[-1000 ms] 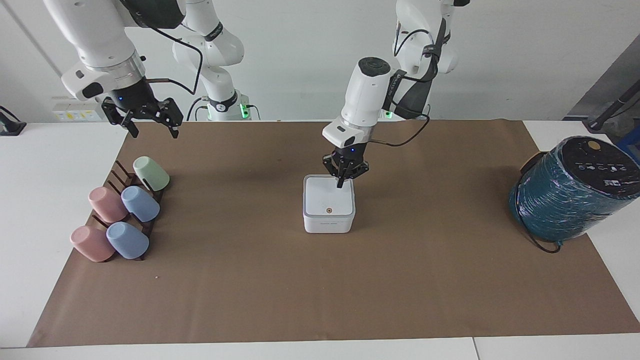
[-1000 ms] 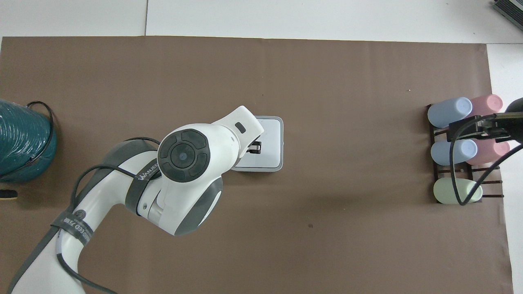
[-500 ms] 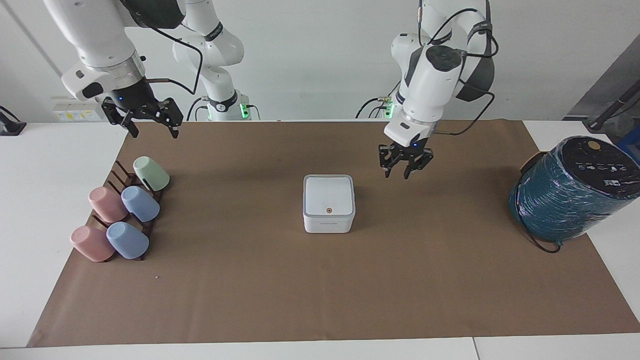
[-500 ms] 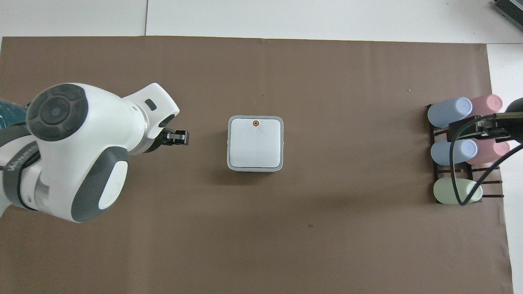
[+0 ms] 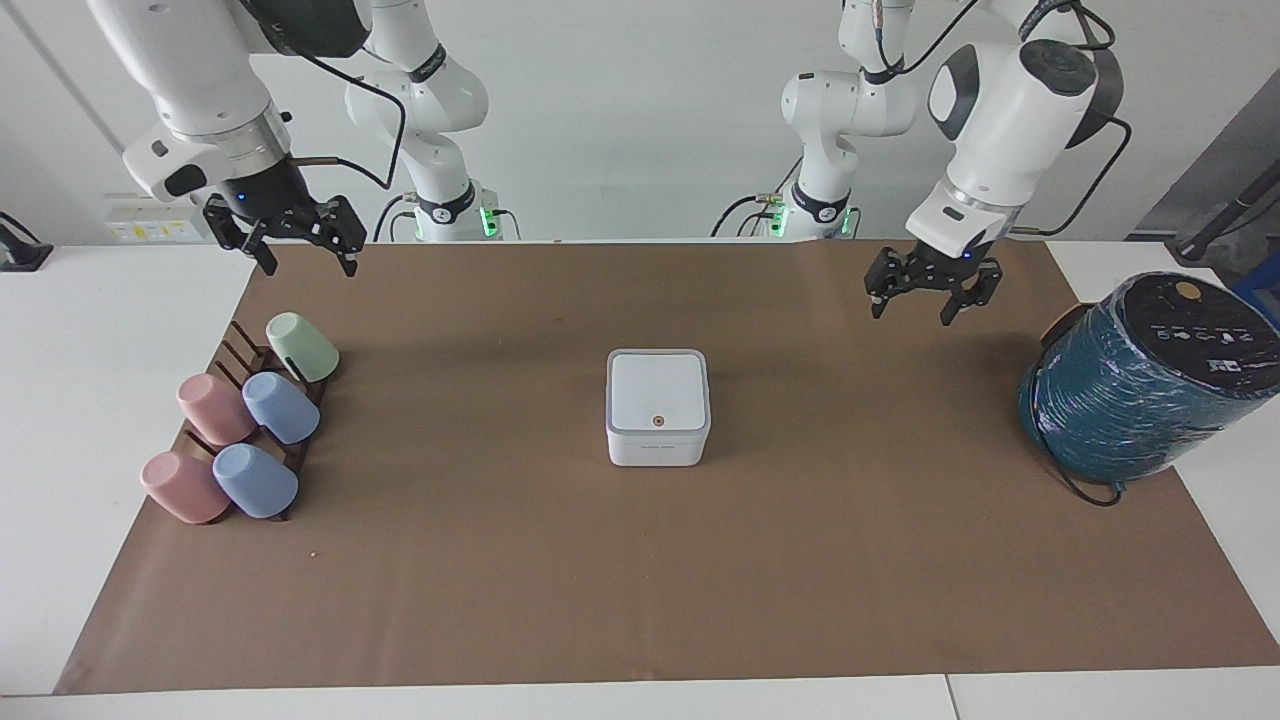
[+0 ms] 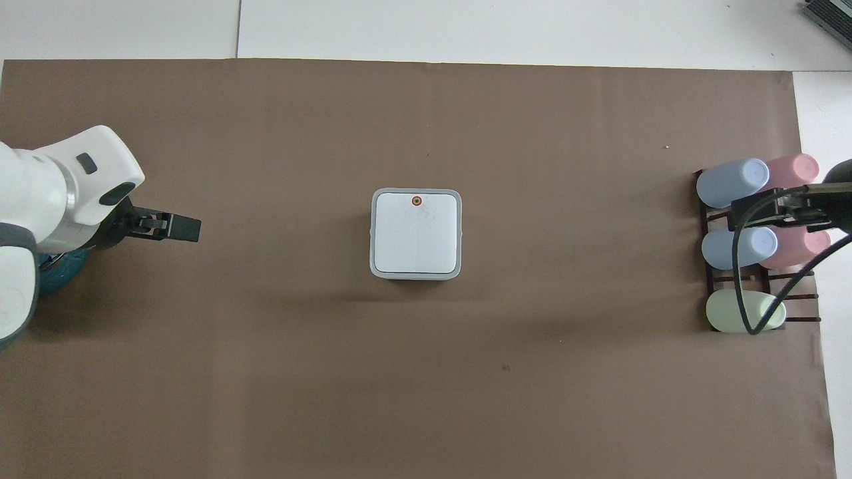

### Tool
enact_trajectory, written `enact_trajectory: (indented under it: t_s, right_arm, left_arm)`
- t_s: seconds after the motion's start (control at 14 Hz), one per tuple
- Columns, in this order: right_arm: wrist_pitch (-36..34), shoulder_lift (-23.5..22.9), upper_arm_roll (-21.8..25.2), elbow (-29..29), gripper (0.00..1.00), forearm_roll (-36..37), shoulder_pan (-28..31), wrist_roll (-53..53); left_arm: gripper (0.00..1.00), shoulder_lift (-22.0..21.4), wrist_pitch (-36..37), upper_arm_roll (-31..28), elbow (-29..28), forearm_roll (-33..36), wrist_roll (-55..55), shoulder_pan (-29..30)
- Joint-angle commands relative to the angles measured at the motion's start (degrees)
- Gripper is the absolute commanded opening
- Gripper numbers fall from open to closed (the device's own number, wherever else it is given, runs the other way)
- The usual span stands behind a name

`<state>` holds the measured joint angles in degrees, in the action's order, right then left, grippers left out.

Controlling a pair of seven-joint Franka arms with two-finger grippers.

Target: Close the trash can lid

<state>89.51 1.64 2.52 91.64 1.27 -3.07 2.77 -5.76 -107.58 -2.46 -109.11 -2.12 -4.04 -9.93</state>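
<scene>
Brown paper sheet (image 5: 640, 580) covers the tabletop; five cups (image 5: 281, 407) — pink, blue, green — on a dark rack (image 5: 236, 352) at one end edge, teal wrapped cylinder (image 5: 1140, 385) at the other

Five cups (image 5: 282, 407), one trash can (image 5: 657, 445)

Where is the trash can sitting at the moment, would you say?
The trash can stands mid-table on the brown paper, lid shut, between the cup rack and the teal cylinder.
</scene>
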Motion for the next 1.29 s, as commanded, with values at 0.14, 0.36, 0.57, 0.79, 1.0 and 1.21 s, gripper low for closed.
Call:
enact_trajectory:
  t_s: [0.14, 0.36, 0.57, 0.79, 1.0, 1.21]
  right_arm:
    - [-0.92, 1.00, -0.06, 0.65, 1.00, -0.21, 0.00, 0.57]
    - [-0.92, 1.00, -0.06, 0.65, 1.00, -0.21, 0.00, 0.57]
    - [-0.92, 1.00, -0.06, 0.65, 1.00, -0.21, 0.00, 0.57]
    - [-0.92, 1.00, -0.06, 0.65, 1.00, -0.21, 0.00, 0.57]
    - [-0.92, 1.00, -0.06, 0.65, 1.00, -0.21, 0.00, 0.57]
    - [-0.92, 1.00, -0.06, 0.65, 1.00, -0.21, 0.00, 0.57]
  left_arm:
    - [1.00, -1.01, 6.84, 0.70, 4.85, -0.17, -2.99, 6.58]
    - [1.00, 2.14, 13.16, 0.52, 13.72, 0.01, -3.51, 7.98]
    - [1.00, 4.00, 17.14, 0.52, 18.84, 0.10, -5.10, 8.34]
    - [1.00, 4.18, 18.80, 0.52, 19.81, 0.18, -4.83, 8.52]
    - [1.00, 3.12, 18.99, 0.70, 17.63, 0.01, -4.57, 8.43]
    - [1.00, 2.42, 19.08, 0.70, 16.30, 0.01, -4.57, 8.34]
